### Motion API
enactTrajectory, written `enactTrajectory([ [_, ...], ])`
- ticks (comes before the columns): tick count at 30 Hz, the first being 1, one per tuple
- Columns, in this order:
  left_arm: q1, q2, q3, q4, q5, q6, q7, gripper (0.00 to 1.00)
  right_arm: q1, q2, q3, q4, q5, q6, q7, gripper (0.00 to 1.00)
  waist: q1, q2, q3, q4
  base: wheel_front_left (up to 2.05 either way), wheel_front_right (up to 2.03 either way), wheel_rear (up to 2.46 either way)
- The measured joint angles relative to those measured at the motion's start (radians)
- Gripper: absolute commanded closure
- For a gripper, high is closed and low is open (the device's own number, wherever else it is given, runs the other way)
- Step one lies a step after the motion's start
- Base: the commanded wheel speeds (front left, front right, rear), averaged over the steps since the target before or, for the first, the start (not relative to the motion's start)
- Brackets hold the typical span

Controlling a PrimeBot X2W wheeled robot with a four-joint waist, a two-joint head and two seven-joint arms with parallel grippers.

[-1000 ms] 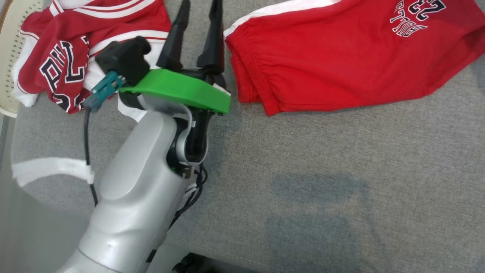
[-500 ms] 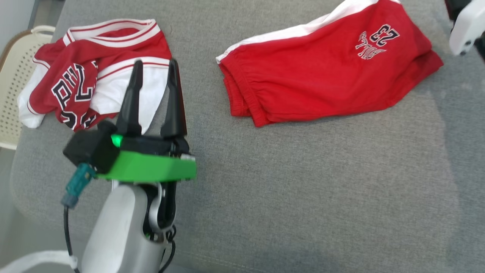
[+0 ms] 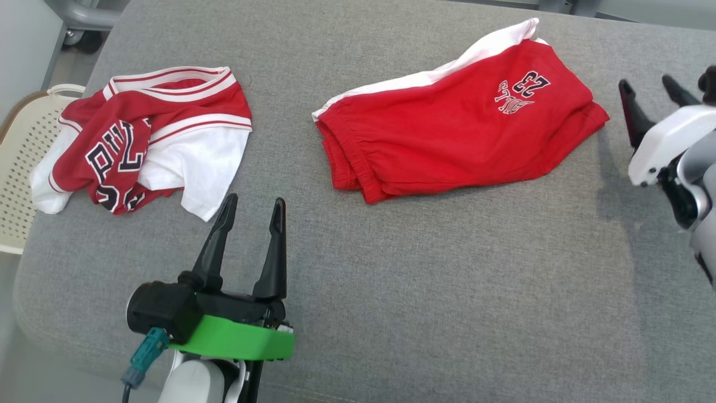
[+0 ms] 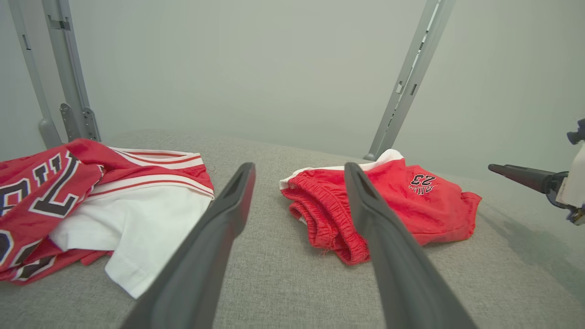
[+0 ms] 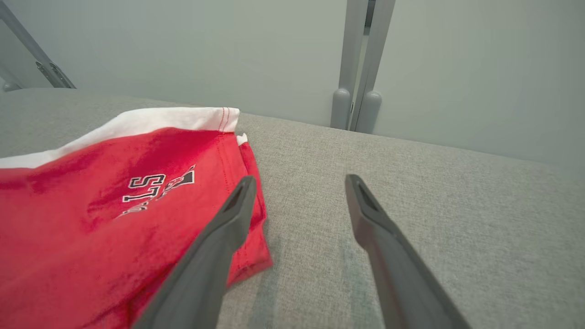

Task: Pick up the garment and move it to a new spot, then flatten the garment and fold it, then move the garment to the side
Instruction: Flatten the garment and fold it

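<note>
Red shorts [image 3: 458, 112] lie folded on a grey cushion [image 3: 447, 280]; a crumpled jersey [image 3: 140, 140] likely awaits folding; left gripper [image 3: 254, 198] and right gripper [image 3: 646, 82] both gape wide, empty

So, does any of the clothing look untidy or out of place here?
Yes. The red-and-white jersey near the left edge of the grey cushion lies crumpled and bunched, its lettering partly hidden, while the red shorts lie flat and folded.

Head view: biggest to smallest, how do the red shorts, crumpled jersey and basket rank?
1. red shorts
2. crumpled jersey, somewhat smaller
3. basket, though cut off at the picture's edge
</note>
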Motion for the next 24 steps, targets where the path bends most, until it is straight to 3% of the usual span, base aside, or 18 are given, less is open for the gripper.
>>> enactTrajectory([
  [10,0.012,0.0,-0.014,-0.027,0.035,-0.007,0.0,0.0,0.047,0.076,-0.083,0.027,-0.038,0.0,-0.018,0.0,0.0,0.0,0.033,0.018,0.0,0.0,0.0],
  [22,-0.007,0.0,-0.043,-0.027,0.034,-0.008,0.0,0.0,-0.026,0.142,-0.174,0.149,-0.112,0.0,0.0,0.0,0.0,0.0,0.088,0.037,0.0,0.0,0.0],
  [23,-0.009,0.0,-0.045,-0.026,0.032,-0.008,0.0,0.0,-0.034,0.145,-0.179,0.161,-0.119,0.0,0.007,0.04,0.0,0.0,0.093,0.039,0.0,0.0,0.0],
  [24,-0.01,0.0,-0.048,-0.026,0.028,-0.008,0.0,0.0,-0.043,0.147,-0.185,0.172,-0.126,0.0,0.008,0.32,0.0,0.0,0.097,0.041,0.0,0.0,0.0],
])
